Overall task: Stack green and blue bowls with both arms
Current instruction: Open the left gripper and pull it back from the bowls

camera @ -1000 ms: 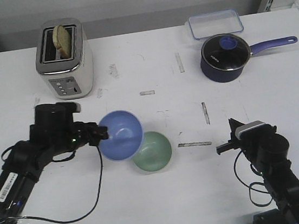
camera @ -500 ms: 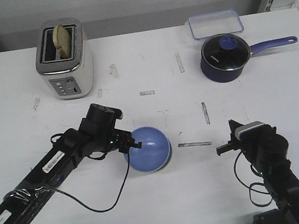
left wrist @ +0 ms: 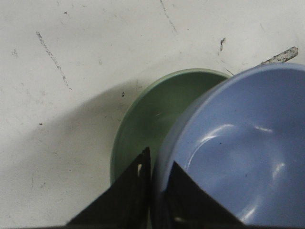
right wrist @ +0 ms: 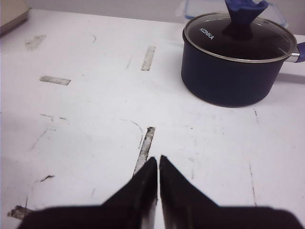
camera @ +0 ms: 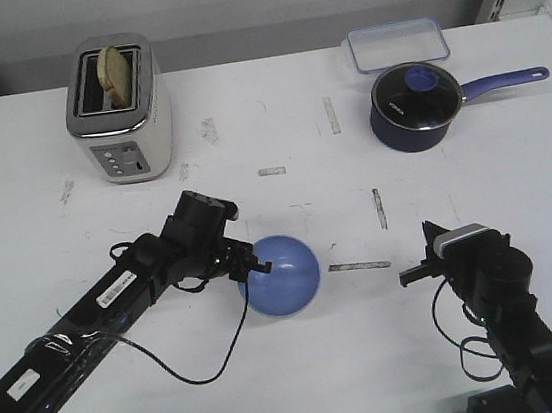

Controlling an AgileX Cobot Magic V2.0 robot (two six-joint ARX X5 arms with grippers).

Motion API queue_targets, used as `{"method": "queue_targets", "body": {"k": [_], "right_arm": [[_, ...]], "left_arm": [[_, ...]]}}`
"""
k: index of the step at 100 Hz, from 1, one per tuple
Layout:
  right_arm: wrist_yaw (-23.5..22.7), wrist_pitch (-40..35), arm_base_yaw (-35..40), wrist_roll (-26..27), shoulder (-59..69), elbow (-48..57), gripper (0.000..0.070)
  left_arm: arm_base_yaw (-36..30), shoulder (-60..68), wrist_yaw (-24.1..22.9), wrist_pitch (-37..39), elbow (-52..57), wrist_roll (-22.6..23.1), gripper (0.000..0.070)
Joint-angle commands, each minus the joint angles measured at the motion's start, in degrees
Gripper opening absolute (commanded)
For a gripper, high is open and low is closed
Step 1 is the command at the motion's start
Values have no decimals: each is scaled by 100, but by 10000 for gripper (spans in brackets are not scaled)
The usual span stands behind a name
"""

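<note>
My left gripper point(camera: 253, 268) is shut on the rim of the periwinkle blue bowl point(camera: 282, 274), one finger inside and one outside. In the front view the blue bowl covers the green bowl, which is hidden there. In the left wrist view the mint green bowl point(left wrist: 152, 119) lies on the table under the blue bowl point(left wrist: 238, 152), offset to one side, with my left gripper point(left wrist: 159, 167) pinching the blue rim. Whether the two bowls touch I cannot tell. My right gripper point(camera: 415, 272) is shut and empty to the right of the bowls; it also shows in its wrist view point(right wrist: 158, 162).
A toaster point(camera: 118, 110) with a slice of bread stands at the back left. A dark blue saucepan point(camera: 415, 107) with lid and long handle is at the back right, also in the right wrist view point(right wrist: 233, 71). A clear container point(camera: 395, 44) sits behind it.
My left arm has carried the blue bowl to the right, over the green bowl, which now no longer shows in the front view. The right arm has not moved.
</note>
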Motion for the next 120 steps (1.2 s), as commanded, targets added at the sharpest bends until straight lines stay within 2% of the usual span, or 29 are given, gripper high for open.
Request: {"method": "queue_targets", "body": {"k": [1,20,27,38,57,65,72,77,84,100,120], "right_arm": [[-20,37,4,-4,31,11,0],[-20,39,4,-4,31,11,0],[-22,39,4,-4,28,11,0],[-20,39,4,-7,28,11,0],[-20,39,4,-7,28,11,0],[-20,39,4,-7,28,11,0],[-20,37,4,-4,28,11,0],[-20,37,4,-4,28,11,0],[-20,39,4,-4,28,11,0],[-15,50,4,-4,28,11,0],[7,90,-2,-4,26,13,0]], "left_arm": [[-37,68,11,22,107,35,41],[-42,66,9,26,109,33,440],[-42,63,11,59,111,28,528],[-39,39,9,63,157,28,578],[17,-11,7,24,542,37,579],[96,-15,4,13,817,101,567],[179,-28,4,2,1088,350,553],[245,-63,-42,-22,1250,466,501],[328,-127,-280,-92,1443,505,389],[564,-428,-1117,-286,1556,704,0],[1049,-881,-1832,-1062,1504,1283,1]]}}
